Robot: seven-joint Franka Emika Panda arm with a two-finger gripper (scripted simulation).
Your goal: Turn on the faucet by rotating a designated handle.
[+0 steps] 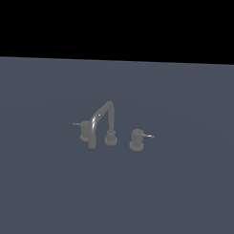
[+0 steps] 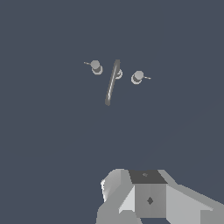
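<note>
The faucet is a small dull-grey set standing on the blue-grey surface, with a tall bent-arch spout on a round base. The handle is the stubby cylinder at the exterior view's right; its thin lever ends in a pale tip pointing right. In the wrist view the faucet and the handle look small and distant. Only part of my gripper shows there, well apart from the faucet, with its fingers not clearly visible. Neither arm nor gripper appears in the exterior view.
A twin handle with a darker lever pointing left stands at the exterior view's left, partly behind the spout. It also shows in the wrist view as the twin handle. The blue-grey surface stretches around the faucet.
</note>
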